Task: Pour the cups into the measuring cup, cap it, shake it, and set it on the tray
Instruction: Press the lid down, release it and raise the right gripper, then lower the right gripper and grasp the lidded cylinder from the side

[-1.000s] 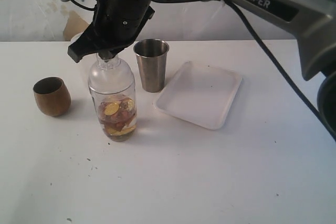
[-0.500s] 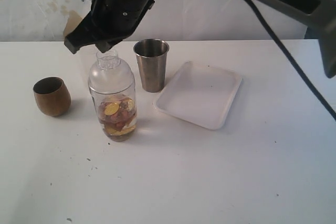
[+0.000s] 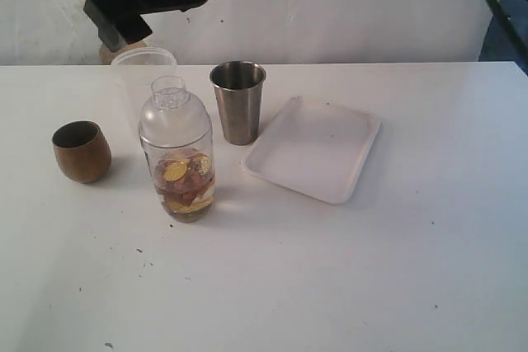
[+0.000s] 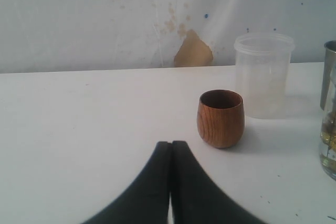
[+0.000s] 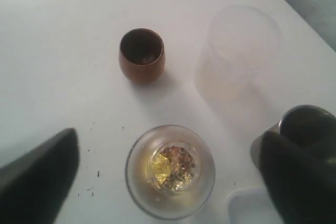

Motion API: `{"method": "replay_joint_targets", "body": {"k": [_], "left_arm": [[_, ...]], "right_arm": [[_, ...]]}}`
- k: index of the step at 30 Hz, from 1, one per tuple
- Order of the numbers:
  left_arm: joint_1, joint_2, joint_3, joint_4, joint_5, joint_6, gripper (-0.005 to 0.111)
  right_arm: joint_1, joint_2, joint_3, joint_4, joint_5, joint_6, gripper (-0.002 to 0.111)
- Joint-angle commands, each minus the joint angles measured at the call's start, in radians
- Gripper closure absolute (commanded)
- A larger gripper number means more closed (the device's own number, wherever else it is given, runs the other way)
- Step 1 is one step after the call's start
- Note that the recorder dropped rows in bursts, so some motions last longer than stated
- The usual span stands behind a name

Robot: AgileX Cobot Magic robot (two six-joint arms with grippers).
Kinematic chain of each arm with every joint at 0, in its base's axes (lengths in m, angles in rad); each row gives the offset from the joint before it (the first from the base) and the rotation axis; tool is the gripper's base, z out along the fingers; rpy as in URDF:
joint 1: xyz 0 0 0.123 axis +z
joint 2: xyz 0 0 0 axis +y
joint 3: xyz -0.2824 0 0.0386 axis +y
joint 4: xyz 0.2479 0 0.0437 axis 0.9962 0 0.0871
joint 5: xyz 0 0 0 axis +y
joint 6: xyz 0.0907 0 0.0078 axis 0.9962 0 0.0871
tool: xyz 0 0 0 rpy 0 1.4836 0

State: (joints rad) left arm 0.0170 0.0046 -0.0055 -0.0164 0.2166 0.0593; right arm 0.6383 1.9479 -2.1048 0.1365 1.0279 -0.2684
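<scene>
On the white table (image 3: 330, 286), nearest the front, the measuring cup (image 3: 176, 158) is seen upright and clear-walled. A domed clear top (image 3: 171, 113) is fitted to it (the narrow neck is left uncovered), and gold and reddish pieces are heaped at the bottom. It is set apart from the tray (image 3: 313, 147), which lies to its right. The wooden cup (image 3: 82, 152) is placed to its left, the steel tumbler (image 3: 238, 101) just behind, and a frosted cup (image 3: 142, 68) farther back. The right gripper (image 5: 169, 137) is held high above the measuring cup, jaws spread wide, with nothing grasped. The left gripper (image 4: 170, 148) is pressed closed on nothing, well above the table and short of the wooden cup.
</scene>
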Motion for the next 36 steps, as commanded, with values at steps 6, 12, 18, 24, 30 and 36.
{"method": "replay_joint_targets", "body": {"k": [6,12,18,24,30,36], "left_arm": [[0.000,-0.005,0.005,0.000,-0.013,0.000,0.107],[0.000,-0.005,0.005,0.000,-0.013,0.000,0.107],[0.000,-0.005,0.005,0.000,-0.013,0.000,0.107],[0.000,-0.005,0.005,0.000,-0.013,0.000,0.107],[0.000,-0.005,0.005,0.000,-0.013,0.000,0.107],[0.000,-0.005,0.005,0.000,-0.013,0.000,0.107]], "right_arm": [[0.001,-0.052,0.002,0.043,0.062,-0.052,0.003],[0.001,-0.150,0.138,0.211,-0.183,-0.182,0.003],[0.001,-0.329,0.523,0.228,-0.562,-0.210,0.003],[0.030,-0.454,1.033,0.274,-1.004,-0.230,0.003],[0.119,-0.351,1.245,0.272,-1.293,-0.226,0.003],[0.128,-0.202,1.248,0.270,-1.528,-0.192,0.003]]}}
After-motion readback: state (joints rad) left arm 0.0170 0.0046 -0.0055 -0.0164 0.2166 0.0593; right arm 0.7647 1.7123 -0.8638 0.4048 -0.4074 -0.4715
